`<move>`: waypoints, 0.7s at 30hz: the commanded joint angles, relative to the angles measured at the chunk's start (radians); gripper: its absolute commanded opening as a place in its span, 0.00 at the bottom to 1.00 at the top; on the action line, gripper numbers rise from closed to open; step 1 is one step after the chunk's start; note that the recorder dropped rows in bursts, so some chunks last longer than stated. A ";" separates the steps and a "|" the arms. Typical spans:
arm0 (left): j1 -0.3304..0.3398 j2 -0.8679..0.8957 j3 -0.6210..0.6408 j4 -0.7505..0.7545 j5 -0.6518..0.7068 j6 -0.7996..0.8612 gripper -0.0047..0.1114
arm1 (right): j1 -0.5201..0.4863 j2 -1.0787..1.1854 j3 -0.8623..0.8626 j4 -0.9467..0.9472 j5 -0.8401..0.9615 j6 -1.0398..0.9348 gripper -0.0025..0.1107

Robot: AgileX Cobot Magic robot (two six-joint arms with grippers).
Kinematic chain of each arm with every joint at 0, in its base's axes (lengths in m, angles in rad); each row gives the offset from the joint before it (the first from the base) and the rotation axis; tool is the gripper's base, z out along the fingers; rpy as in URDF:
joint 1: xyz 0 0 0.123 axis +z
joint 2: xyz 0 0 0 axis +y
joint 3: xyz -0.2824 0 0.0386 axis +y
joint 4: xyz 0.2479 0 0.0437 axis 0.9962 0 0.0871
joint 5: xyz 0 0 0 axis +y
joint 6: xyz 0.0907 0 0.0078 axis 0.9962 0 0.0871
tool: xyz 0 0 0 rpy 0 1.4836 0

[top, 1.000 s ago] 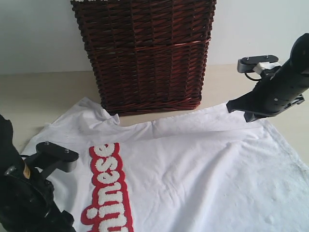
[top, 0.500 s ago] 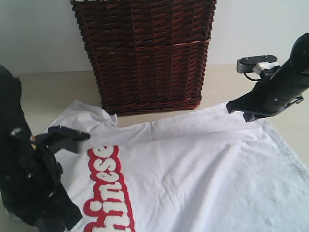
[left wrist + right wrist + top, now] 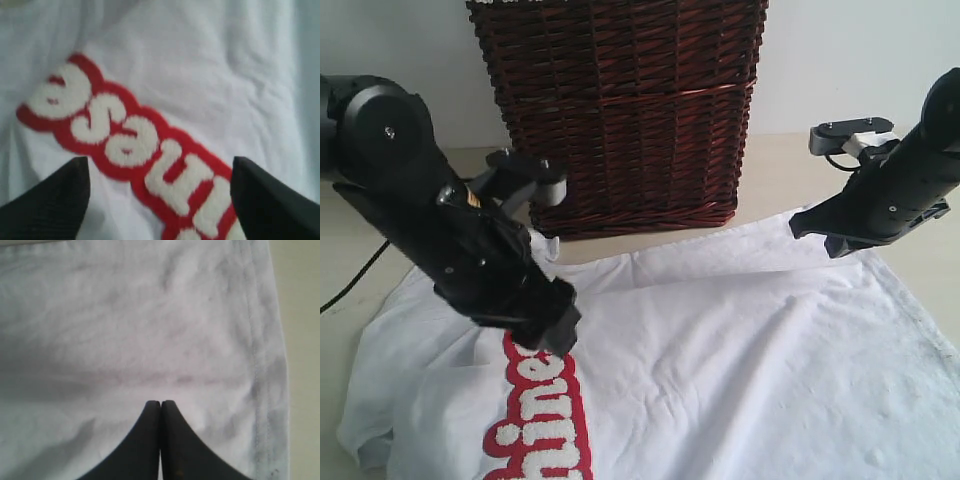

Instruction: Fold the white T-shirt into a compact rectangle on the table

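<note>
On table [image 3: 778, 178], white T-shirt [image 3: 720, 350] lies crosswise, hem rightward.

A wicker basket [image 3: 620, 120] and table [image 3: 780, 165] suggest a home.

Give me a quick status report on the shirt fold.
Left gripper open over red lettering. Right gripper shut at white T-shirt edge. Shirt spread out, unfolded. Wicker basket close behind it.
</note>
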 commanded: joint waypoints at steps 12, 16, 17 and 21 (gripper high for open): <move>0.248 -0.439 0.435 -0.159 0.182 -0.110 0.48 | 0.000 -0.011 0.002 0.053 -0.013 -0.035 0.02; 0.248 -0.426 0.544 -0.231 0.007 -0.110 0.48 | 0.000 -0.011 0.002 0.138 0.000 -0.101 0.02; 0.248 -0.403 0.555 -0.256 -0.043 -0.110 0.48 | 0.000 -0.011 0.002 0.160 0.006 -0.120 0.02; 0.248 -0.299 0.554 -0.329 -0.126 -0.060 0.48 | 0.000 -0.011 0.002 0.222 0.019 -0.184 0.02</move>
